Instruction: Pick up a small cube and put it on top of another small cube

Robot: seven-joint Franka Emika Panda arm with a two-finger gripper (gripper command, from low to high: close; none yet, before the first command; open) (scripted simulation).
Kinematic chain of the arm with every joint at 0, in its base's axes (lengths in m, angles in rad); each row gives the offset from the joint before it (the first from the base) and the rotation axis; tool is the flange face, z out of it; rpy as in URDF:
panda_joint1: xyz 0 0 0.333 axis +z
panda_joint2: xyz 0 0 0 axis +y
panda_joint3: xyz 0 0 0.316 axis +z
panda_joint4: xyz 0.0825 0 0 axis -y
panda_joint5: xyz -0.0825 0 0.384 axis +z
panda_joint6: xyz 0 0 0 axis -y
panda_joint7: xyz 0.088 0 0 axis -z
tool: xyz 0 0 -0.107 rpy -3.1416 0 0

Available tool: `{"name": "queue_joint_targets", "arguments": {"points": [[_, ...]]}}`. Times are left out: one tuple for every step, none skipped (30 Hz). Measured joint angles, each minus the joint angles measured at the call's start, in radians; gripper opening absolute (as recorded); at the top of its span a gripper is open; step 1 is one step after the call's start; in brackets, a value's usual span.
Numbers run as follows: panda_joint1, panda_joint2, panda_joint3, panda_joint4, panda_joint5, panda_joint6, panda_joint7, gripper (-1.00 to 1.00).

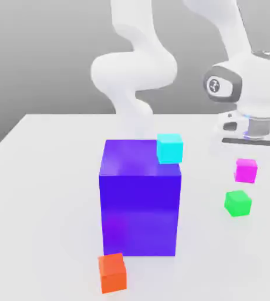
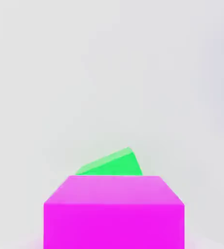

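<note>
On the worktop [image 1: 43, 170] we see, from the exterior view's left, the orange-red cube [image 1: 112, 273], the big blue-purple block [image 1: 140, 200] and the cyan cube [image 1: 170, 147] at its upper right corner. The green cube [image 1: 238, 203] sits at about six o'clock from the magenta cube [image 1: 246, 170], near but apart. Our hand [image 1: 252, 140] hangs above the worktop, fingers closed on the magenta cube. Held so, the cube can be carried to another small cube. The fingertips themselves are hard to make out.
</note>
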Motion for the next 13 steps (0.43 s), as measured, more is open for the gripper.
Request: {"name": "queue_joint_targets", "arguments": {"points": [[-0.009,0.018,0.004,0.000,-0.023,0.016,0.016,-1.00],[-0.020,0.036,0.008,0.000,-0.049,0.032,0.033,-1.00],[-0.029,0.055,0.010,0.000,-0.078,0.048,0.053,-1.00],[-0.040,0.074,0.010,0.000,-0.112,0.064,0.077,-1.00],[-0.050,0.094,0.008,0.001,-0.149,0.080,0.103,-1.00],[-0.059,0.114,0.005,0.001,-0.190,0.095,0.132,-1.00],[-0.061,0.135,-0.006,0.002,-0.234,0.109,0.163,-1.00],[-0.058,0.156,-0.020,0.003,-0.280,0.123,0.196,-1.00],[-0.052,0.177,-0.038,0.005,-0.328,0.136,0.231,-1.00],[-0.041,0.197,-0.061,0.007,-0.376,0.149,0.265,-1.00],[-0.028,0.214,-0.082,0.008,-0.414,0.160,0.292,1.00],[-0.028,0.214,-0.082,0.008,-0.414,0.160,0.292,1.00],[-0.028,0.214,-0.082,0.008,-0.414,0.160,0.292,1.00]]}}
